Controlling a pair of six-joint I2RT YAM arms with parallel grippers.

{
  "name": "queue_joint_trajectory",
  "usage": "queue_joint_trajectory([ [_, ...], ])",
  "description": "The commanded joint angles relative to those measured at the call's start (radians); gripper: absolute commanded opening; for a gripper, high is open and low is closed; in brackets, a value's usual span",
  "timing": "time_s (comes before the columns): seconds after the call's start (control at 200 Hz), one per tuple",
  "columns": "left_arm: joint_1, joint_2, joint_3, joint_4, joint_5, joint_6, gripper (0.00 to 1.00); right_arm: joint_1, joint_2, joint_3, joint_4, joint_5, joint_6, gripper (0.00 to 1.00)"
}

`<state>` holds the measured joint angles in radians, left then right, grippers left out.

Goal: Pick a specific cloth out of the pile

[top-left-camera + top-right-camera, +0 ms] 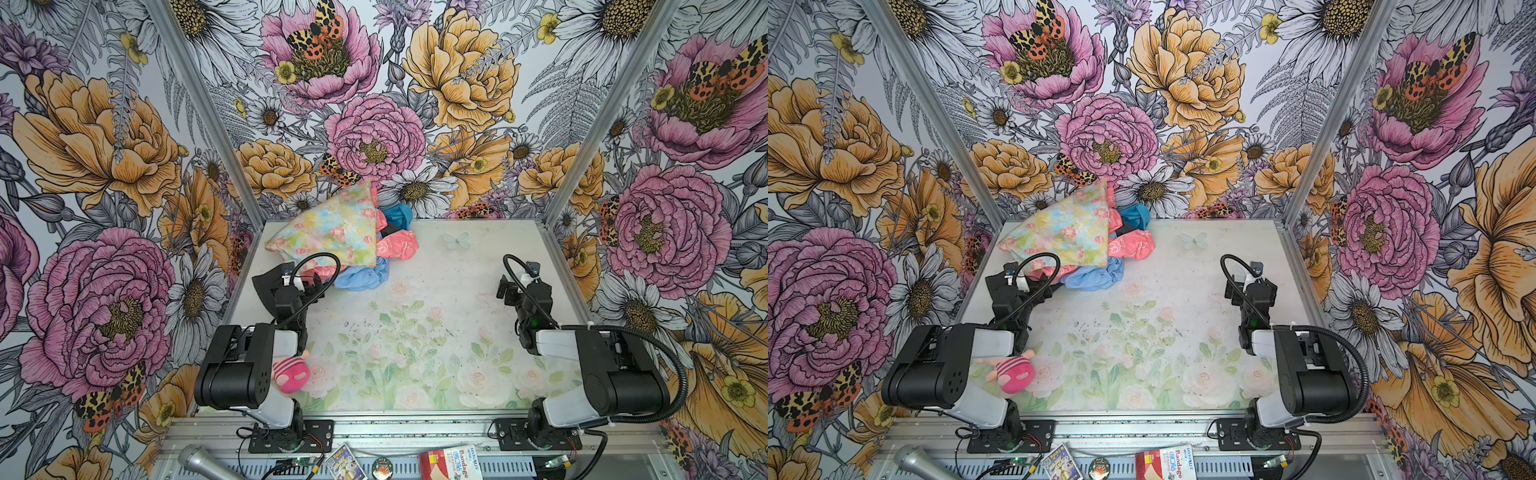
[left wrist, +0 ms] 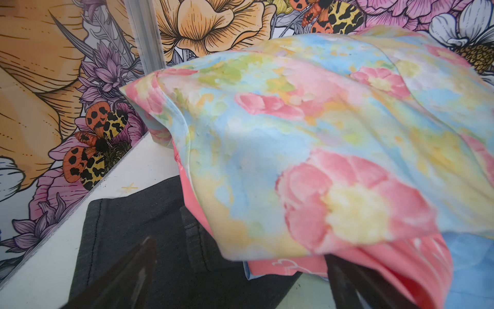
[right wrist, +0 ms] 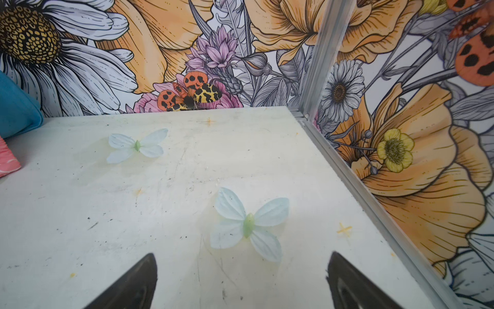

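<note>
Spreading under everything, the counter point(image 1: 436, 291) bears a faded rose print, and the pile point(image 1: 349, 249) sits at its far left corner against the back wall. A pastel floral cloth point(image 1: 328, 228) drapes over most of that heap.

The cloth point(image 1: 398, 215), plain turquoise, is bunched at the pile's far right edge by the back wall, just behind a coral-pink cloth point(image 1: 399, 245) with white print. In both top views its visible lump runs a little longer crossways along the wall, and no corner or end can be made out. The right wrist view catches only its rounded edge. The left wrist view misses it but shows a dark grey cloth point(image 2: 139, 214) with a stitched seam lying under the floral one.

The left tool point(image 2: 240, 248) stands open at the pile's near side, one finger just beside the coral fabric. The right tool point(image 3: 242, 255) hangs open over bare counter, well apart from the pile, holding nothing.

In front of the counter, a red-and-white box point(image 1: 451, 463) reads "Bandage".
</note>
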<state>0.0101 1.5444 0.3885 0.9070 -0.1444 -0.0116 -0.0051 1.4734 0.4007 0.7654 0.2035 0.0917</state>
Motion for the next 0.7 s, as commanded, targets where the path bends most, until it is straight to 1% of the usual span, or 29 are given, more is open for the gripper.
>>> queue_joint_trajectory([
  [0.0,0.026,-0.051,-0.007,-0.028,0.028,-0.025,0.99,0.007,-0.039,0.020,-0.035,0.051,0.021,0.99],
  [0.13,0.028,-0.123,0.008,-0.123,0.037,-0.025,0.99,0.012,-0.067,0.020,-0.066,0.054,0.020,0.99],
  [0.24,0.028,-0.175,0.032,-0.228,0.037,-0.043,0.99,0.019,-0.099,0.034,-0.134,0.060,0.021,1.00],
  [0.405,0.024,-0.257,0.072,-0.382,0.021,-0.087,0.99,0.032,-0.176,0.050,-0.212,0.120,0.024,1.00],
  [0.515,0.019,-0.308,0.107,-0.472,0.014,-0.108,0.99,0.044,-0.220,0.103,-0.299,0.145,0.022,0.99],
  [0.575,0.019,-0.329,0.128,-0.518,0.016,-0.115,0.99,0.048,-0.249,0.127,-0.332,0.148,0.044,1.00],
  [0.695,0.019,-0.353,0.196,-0.641,0.032,-0.136,0.99,0.060,-0.283,0.217,-0.478,0.140,0.082,1.00],
])
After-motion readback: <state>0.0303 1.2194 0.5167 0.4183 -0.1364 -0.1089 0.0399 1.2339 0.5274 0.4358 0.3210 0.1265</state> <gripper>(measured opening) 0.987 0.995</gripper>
